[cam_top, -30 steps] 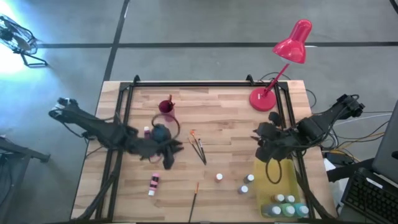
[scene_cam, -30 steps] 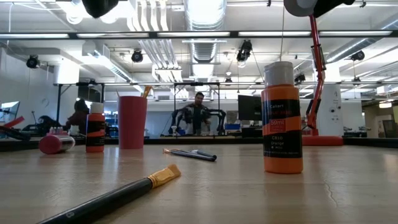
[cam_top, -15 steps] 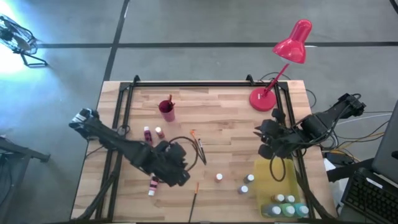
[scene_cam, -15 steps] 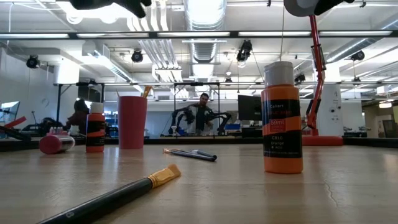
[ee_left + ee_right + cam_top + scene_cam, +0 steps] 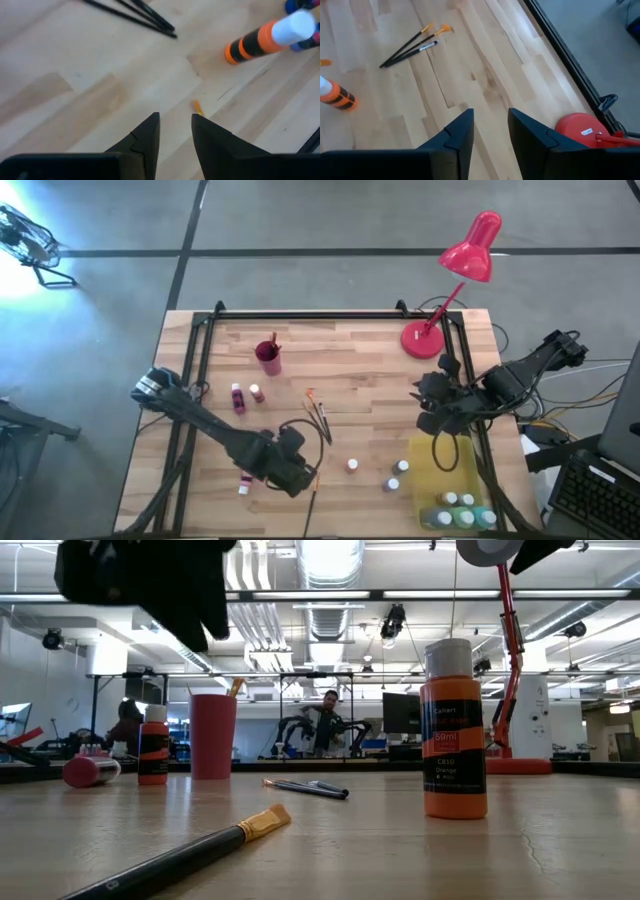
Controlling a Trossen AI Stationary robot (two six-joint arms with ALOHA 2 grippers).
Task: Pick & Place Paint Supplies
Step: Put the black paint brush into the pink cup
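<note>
Near table front: white-capped orange bottle (image 5: 454, 728) upright.

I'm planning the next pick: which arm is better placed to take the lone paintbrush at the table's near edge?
Left. The left gripper hangs over that paintbrush, whose orange tip shows just ahead of its empty, slightly parted fingers. The right gripper waits beside the red lamp.

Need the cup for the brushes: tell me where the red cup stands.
In the high view the red cup stands upright at the table's far left-centre, a brush handle inside it, beyond two small bottles and left of the red lamp.
</note>
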